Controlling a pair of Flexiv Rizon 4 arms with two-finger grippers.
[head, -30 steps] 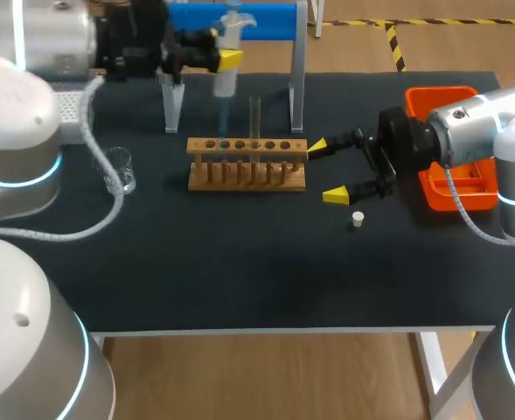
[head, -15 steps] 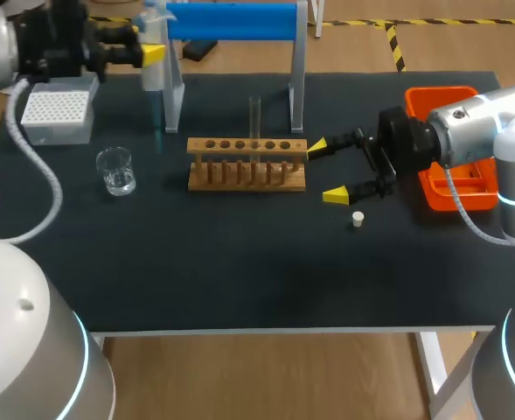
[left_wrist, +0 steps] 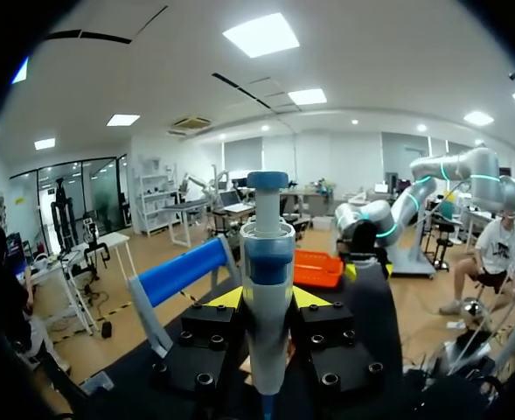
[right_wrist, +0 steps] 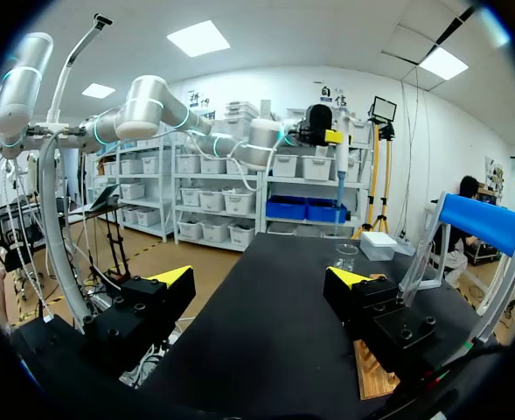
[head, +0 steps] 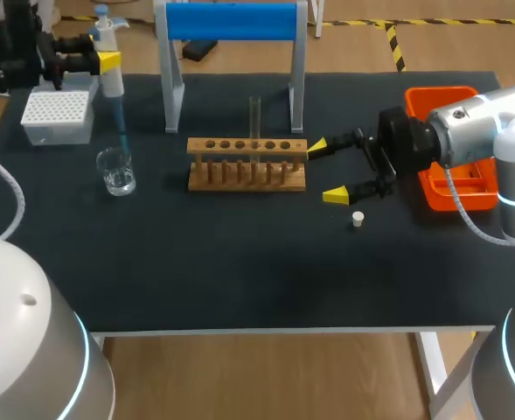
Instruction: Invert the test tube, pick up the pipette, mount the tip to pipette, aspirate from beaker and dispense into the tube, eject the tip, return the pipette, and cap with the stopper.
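Head view cuts off what?
Most of the left arm (head: 12,44). Its left claw (head: 107,63) grips the pipette (head: 110,52), whose blue tip hangs just above the beaker (head: 116,170).
And the right claw (head: 325,171)?
Spread wide, just beside the wooden rack (head: 247,163). The faint glass tube (head: 255,114) stands upright in that rack. The stopper (head: 358,219) lies near one finger.
Do the wrist views add anything?
Left wrist view shows both fingers pressing the pipette's body. Right wrist view doesn't show the stopper.
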